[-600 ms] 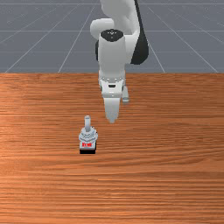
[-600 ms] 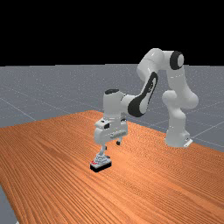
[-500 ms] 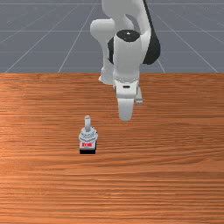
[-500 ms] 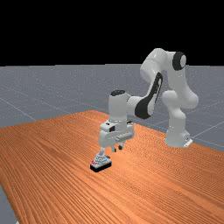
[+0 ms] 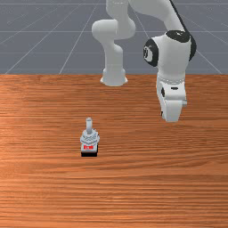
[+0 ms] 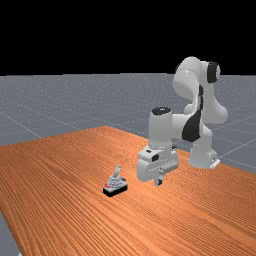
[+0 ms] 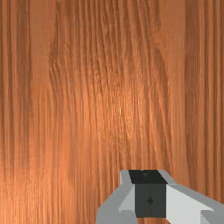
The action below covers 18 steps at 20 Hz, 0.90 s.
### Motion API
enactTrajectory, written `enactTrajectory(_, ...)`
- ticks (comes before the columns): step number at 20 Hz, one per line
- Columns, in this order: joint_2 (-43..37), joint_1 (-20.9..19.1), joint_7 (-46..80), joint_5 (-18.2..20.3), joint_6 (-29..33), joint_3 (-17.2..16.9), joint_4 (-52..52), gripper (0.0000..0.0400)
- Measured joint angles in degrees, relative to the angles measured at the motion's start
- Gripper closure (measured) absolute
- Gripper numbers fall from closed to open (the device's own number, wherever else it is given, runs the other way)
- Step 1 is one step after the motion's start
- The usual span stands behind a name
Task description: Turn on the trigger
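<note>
Orange-brown wood makes up your tabletop [image 5: 178, 191], its grain running left to right in the front view. Your white and grey arm [image 6: 161, 127] stands at the tabletop's far side in the front view and reaches from the far view's right toward its left. You have the gripper [image 6: 158, 181] hanging above the wood, right of the middle in both views. Your trigger, a grey joystick [image 5: 89, 138] on a black base [image 5: 89, 154], sits on the tabletop, left of the middle, well apart from the gripper and nearer in the front view. Your fingers [image 7: 142, 201] are pressed together, their dark pads meeting along a seam. On the joystick, you can see the grey stick [image 6: 117, 171] pointing up, and a small red marking [image 5: 88, 147] on the near side in the front view.
</note>
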Motion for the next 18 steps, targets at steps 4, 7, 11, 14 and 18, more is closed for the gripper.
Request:
enactTrajectory(4, -0.2, -0.2, 0.3, 0.1, 0.1, -0.2, -0.3, 0.0400)
enactTrajectory(7, 0.0, 0.1, 0.1, -0.9, -0.2, -0.5, -0.1, 0.0400)
enactTrajectory(11, 0.8, -0.4, -0.9, 0.2, -1.3, 0.0, 0.8, 0.0400)
enactTrajectory(14, 1.0, 0.5, 0.8, -1.7, -0.2, -0.9, 0.4, 0.0400)
enactTrajectory(18, 1.2, -0.2, -0.7, -0.6, 0.5, -0.3, 0.1, 0.0400)
